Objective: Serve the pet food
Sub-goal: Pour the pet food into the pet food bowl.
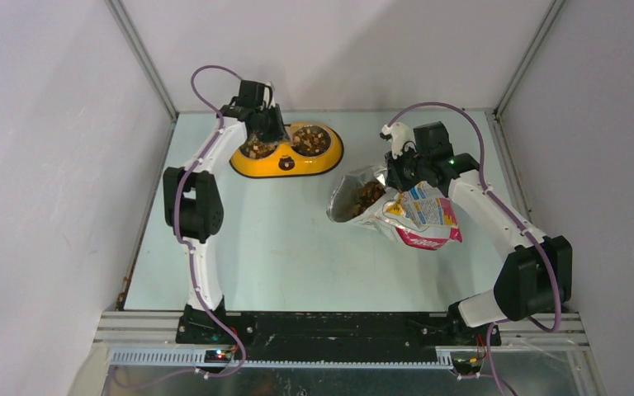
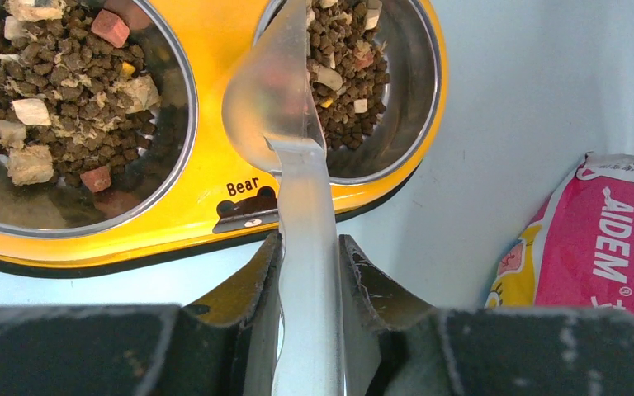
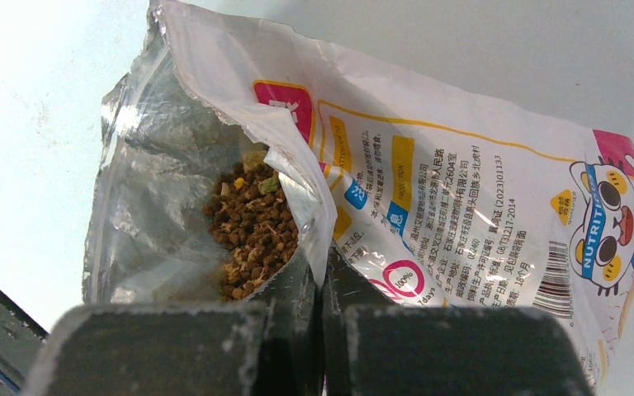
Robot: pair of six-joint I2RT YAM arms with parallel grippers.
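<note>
The yellow double-bowl feeder (image 1: pixel 285 162) stands at the back of the table. Pet food kibble (image 2: pixel 66 99) lies in both its steel bowls. My left gripper (image 2: pixel 309 256) is shut on the handle of the translucent scoop (image 2: pixel 272 107), whose empty bowl hangs over the feeder's middle. In the top view the left gripper (image 1: pixel 262 124) is above the left bowl. My right gripper (image 3: pixel 320 276) is shut on the rim of the open bag (image 3: pixel 429 206), holding it tilted, mouth to the left. Kibble (image 3: pixel 252 227) shows inside the bag (image 1: pixel 417 213), near my right gripper (image 1: pixel 400 173).
The bag's pink end (image 2: pixel 607 239) lies to the right of the feeder in the left wrist view. Grey walls enclose the table on three sides. The arm bases sit on a black rail (image 1: pixel 338 326) at the near edge.
</note>
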